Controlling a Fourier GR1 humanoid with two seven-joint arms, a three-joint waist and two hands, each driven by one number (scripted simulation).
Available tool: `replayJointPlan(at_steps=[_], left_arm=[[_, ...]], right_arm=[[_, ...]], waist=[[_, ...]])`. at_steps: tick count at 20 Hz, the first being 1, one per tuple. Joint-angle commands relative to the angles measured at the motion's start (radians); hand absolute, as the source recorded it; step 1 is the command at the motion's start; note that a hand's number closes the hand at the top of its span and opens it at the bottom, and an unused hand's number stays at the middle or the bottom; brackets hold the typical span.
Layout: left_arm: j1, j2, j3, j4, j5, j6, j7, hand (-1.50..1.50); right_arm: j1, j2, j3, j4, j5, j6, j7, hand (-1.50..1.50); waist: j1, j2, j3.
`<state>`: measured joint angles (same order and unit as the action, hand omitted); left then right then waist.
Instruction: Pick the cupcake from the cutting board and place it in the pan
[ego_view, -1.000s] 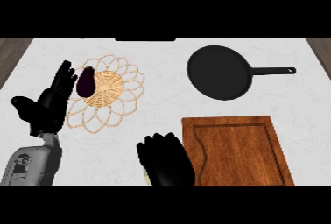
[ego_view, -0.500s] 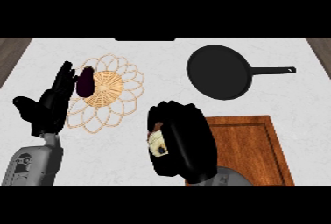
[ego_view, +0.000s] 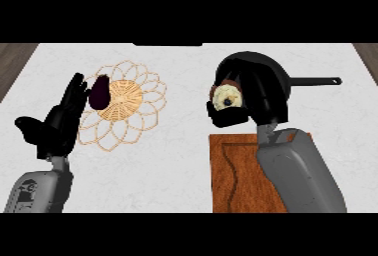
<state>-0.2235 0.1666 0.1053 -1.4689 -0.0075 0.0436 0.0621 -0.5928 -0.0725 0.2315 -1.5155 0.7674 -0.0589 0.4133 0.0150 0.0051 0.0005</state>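
My right hand (ego_view: 255, 97) is curled round the cupcake (ego_view: 226, 97), whose pale frosted top with a dark spot faces left between thumb and fingers. The hand hangs over the near left part of the black pan (ego_view: 244, 60), hiding most of it; the pan's handle (ego_view: 317, 81) sticks out to the right. Below, the brown wooden cutting board (ego_view: 240, 175) lies bare, partly covered by my right forearm. My left hand (ego_view: 55, 125) rests open at the left, fingers up.
A woven wicker trivet (ego_view: 122, 112) lies left of centre with a dark purple eggplant (ego_view: 98, 92) on it, right beside my left hand's fingertips. White marble counter stretches between the trivet and the board.
The right hand has carried the cupcake from the board's left edge up and to the right, over the pan. The left hand has stayed where it was.
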Motion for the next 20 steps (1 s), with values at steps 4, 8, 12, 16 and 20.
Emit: replayJointPlan(at_steps=[4,8,12,16,20], left_arm=[[-0.087,0.006,0.017,0.07,0.005,0.0,0.009,0.0],[-0.061,-0.001,-0.001,0.041,-0.007,0.0,0.008,0.0],[-0.067,0.0,-0.013,-0.01,-0.008,-0.001,0.031,0.0],[-0.06,-0.031,-0.039,0.02,-0.03,0.012,-0.001,0.0],[-0.06,-0.003,-0.024,-0.02,0.001,-0.022,0.031,0.0]], right_arm=[[-0.142,-0.116,-0.202,0.427,-0.043,-0.122,-0.307,1.5],[-0.211,-0.168,-0.222,0.65,0.061,-0.25,-0.387,1.5],[-0.282,-0.225,-0.313,0.865,0.03,-0.336,-0.505,1.5],[-0.347,-0.213,-0.359,1.041,0.015,-0.401,-0.567,1.5],[-0.357,-0.209,-0.449,1.103,-0.099,-0.343,-0.66,1.5]], waist=[[0.008,0.012,0.0],[0.025,0.013,0.0],[0.055,0.024,0.002],[0.064,0.03,0.003],[0.08,0.031,0.005]])
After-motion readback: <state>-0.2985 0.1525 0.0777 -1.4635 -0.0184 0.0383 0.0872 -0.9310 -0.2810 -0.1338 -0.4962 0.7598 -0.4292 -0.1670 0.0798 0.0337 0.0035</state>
